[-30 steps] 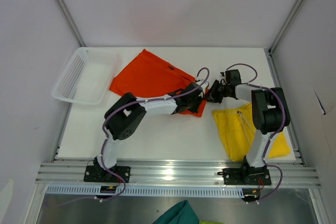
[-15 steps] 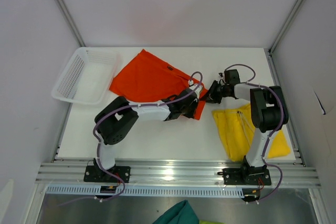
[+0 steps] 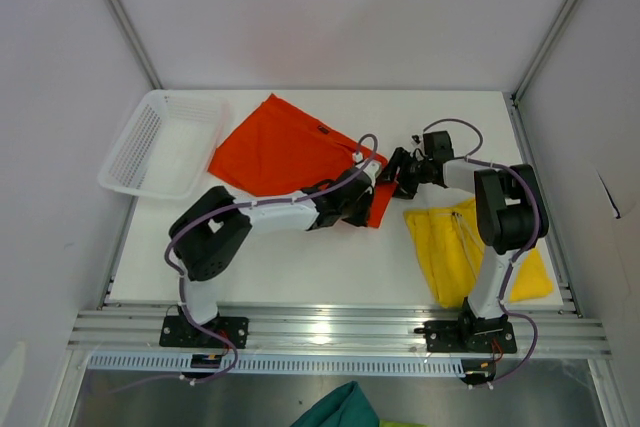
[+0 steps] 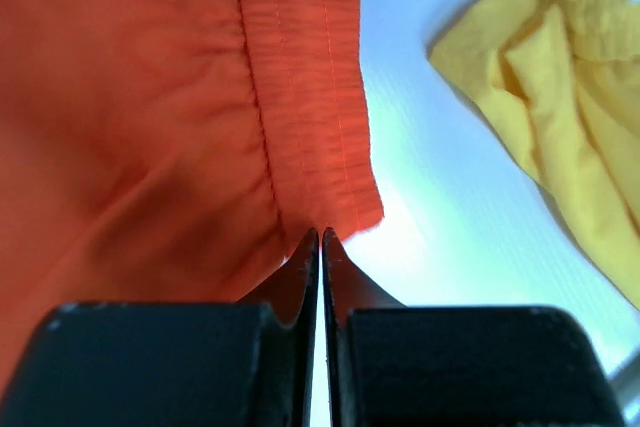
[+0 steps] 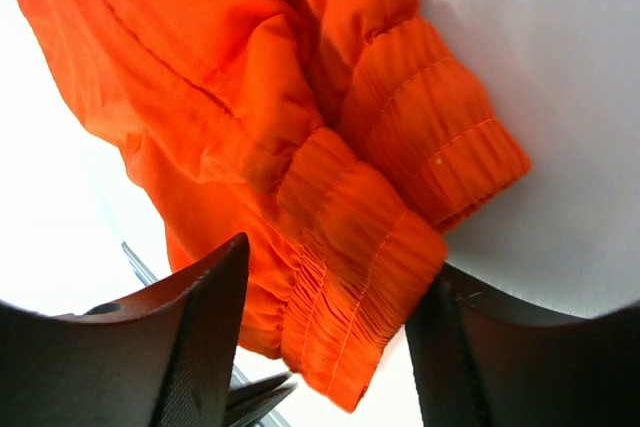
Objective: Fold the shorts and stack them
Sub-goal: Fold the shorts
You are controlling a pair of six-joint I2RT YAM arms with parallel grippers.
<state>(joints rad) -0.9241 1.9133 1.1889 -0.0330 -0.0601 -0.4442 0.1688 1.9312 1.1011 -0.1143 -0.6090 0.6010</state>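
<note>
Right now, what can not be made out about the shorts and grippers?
Top external view: the left arm hides the near edge of the bright orange-red thin-fabric shorts; the right arm covers part of the bright yellow shorts; the picture's bottom edge cuts the teal-green cloth.
Left wrist view: left gripper shut, cloth between its tips unclear.

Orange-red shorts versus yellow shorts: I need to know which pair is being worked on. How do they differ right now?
The orange-red shorts are larger than the yellow shorts. The orange-red pair lies toward the back, the yellow pair front right. The left hand and right hand are at the orange-red waistband; the yellow pair is untouched. Both lie unstacked on the table.
</note>
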